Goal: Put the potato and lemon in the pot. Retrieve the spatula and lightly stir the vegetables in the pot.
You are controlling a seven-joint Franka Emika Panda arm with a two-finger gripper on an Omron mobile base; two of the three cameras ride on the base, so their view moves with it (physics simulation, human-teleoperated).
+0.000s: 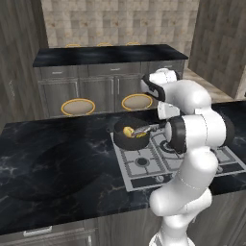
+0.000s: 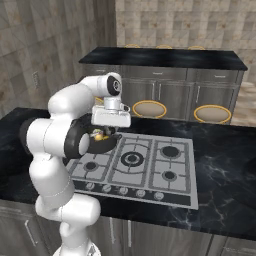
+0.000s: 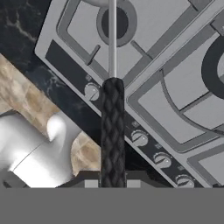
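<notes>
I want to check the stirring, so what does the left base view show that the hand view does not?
Left base view: the pot on the stove, yellow vegetables inside, the spatula's silvery head over them, and two stools behind the counter. Hand view: the spatula's black handle rising from the shut pincer, and the stove knobs. Both: stove grates and dark counter.

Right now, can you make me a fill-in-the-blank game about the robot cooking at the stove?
1. The fingers are shut on the black handle of the ____.
2. The yellow vegetables sit inside the dark ____.
3. The pot stands on the ____ with its row of knobs.
4. The counter around the stove is black ____.

Missing words: spatula; pot; stove; marble
</notes>
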